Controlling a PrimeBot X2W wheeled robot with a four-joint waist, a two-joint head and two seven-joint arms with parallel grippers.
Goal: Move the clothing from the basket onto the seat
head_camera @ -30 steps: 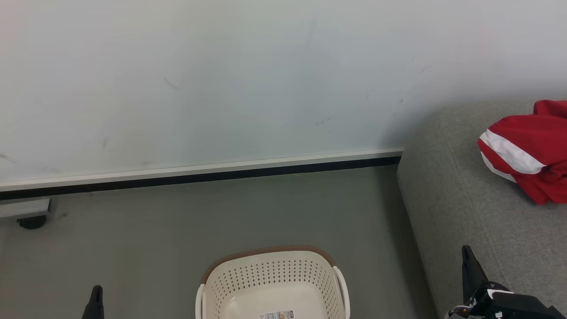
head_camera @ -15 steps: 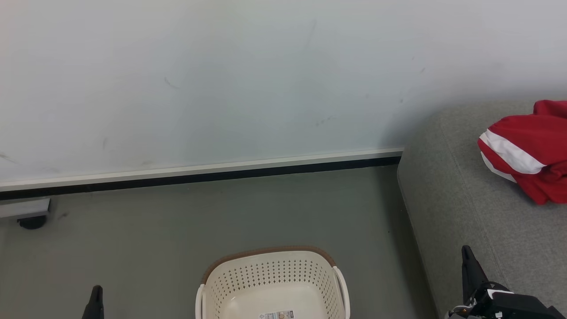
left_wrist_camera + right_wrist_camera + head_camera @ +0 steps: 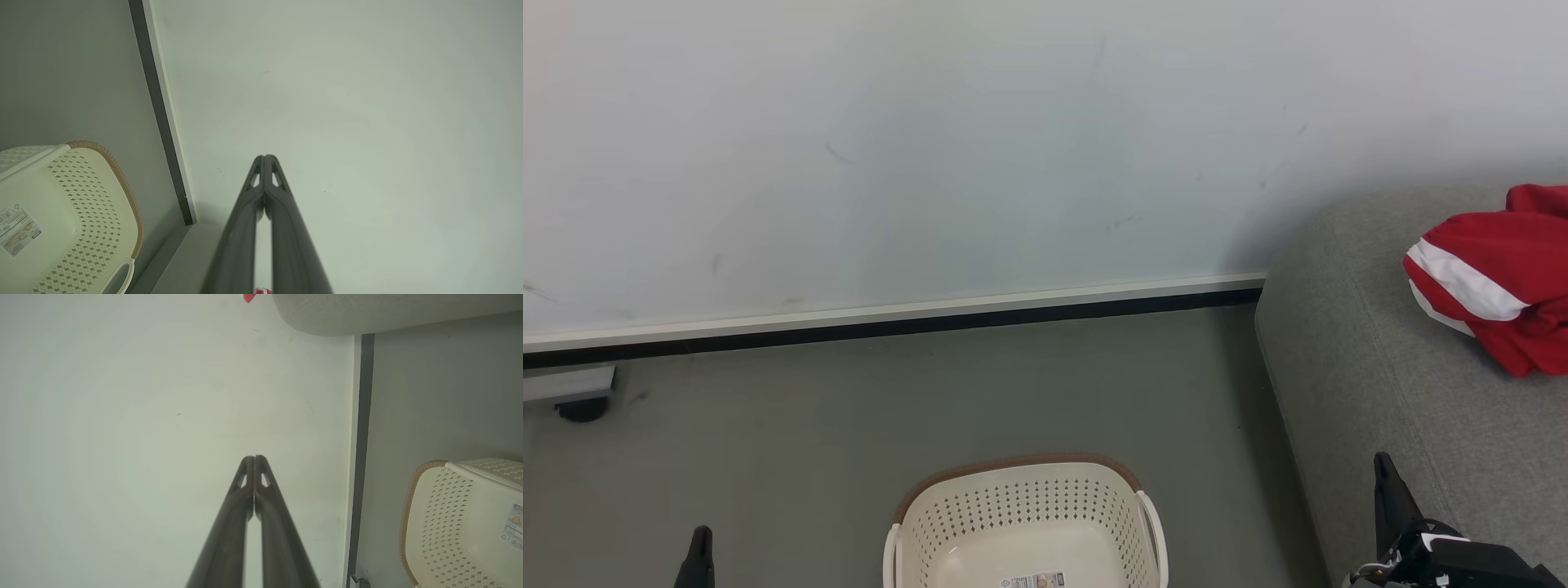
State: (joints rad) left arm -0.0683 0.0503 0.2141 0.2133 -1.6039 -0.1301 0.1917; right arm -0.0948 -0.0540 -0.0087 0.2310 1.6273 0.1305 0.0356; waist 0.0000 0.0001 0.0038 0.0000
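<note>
— So, where's the red clothing [image 3: 1494,278]?
— Right edge, lying on the grey seat [image 3: 1356,367]; the basket [image 3: 1025,506] sits bottom centre.
— And the left claw [image 3: 264,157], the right claw [image 3: 254,457]?
— Both pressed together.

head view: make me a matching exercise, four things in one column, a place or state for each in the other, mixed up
Column 1
1. basket
2. clothing
3. seat
4. right end effector

Column 2
A. shut, fingers pressed together, holding nothing
B. red and white, lying on the seat
C. on the floor, a label on its bottom
D. grey, to the right of the basket

Pairs: 1-C, 2-B, 3-D, 4-A
</note>
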